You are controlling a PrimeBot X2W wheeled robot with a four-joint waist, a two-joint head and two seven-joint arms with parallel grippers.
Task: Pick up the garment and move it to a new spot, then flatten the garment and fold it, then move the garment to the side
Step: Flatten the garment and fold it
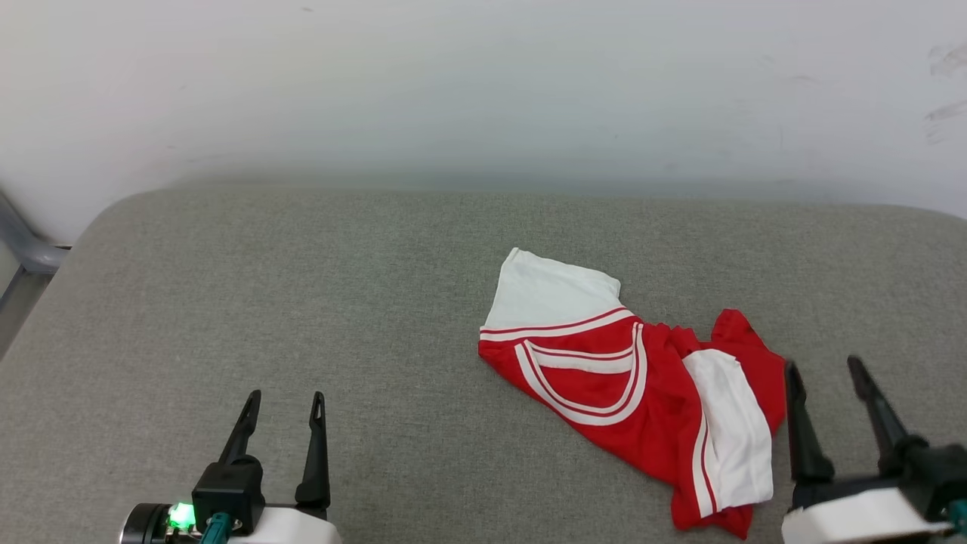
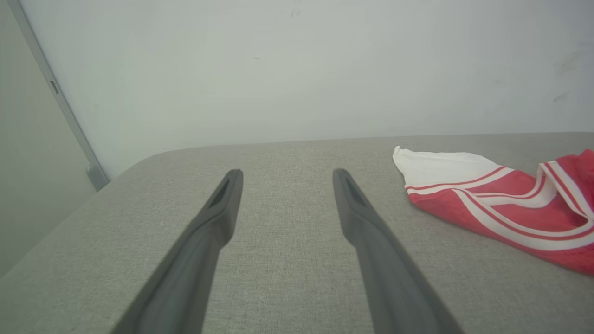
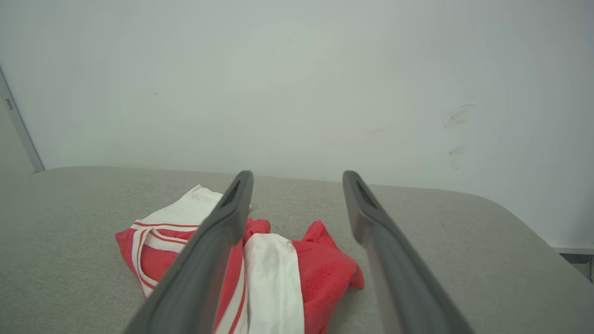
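- We see the jersey [image 1: 604, 378] lying crumpled on the grey padded surface [image 1: 302, 302], right of centre and toward the near edge.
- One white sleeve lies flat at its far-left end. The red body with the red-and-white striped neckline sits in the middle. A second white sleeve is folded over the red cloth at its right end.
- We cannot make out any letters or number; that side is not showing.
- The left gripper [image 1: 287, 394] is at the lower left, fingers spread apart with nothing between them. It is above bare fabric, well apart from the jersey.
- In the left wrist view the jersey is off to the right of the fingers, not touching them.
- The right gripper [image 1: 822, 364] is at the lower right, fingers spread wide and holding nothing.
- Its left finger stands just beside the jersey's right edge. It is above the cloth, not touching it.
- In the right wrist view the jersey lies under and between the fingers, and the left finger covers part of it.
- A pale wall [image 1: 453, 91] stands behind the surface, with a grey metal bar [image 1: 23, 249] at the far left.
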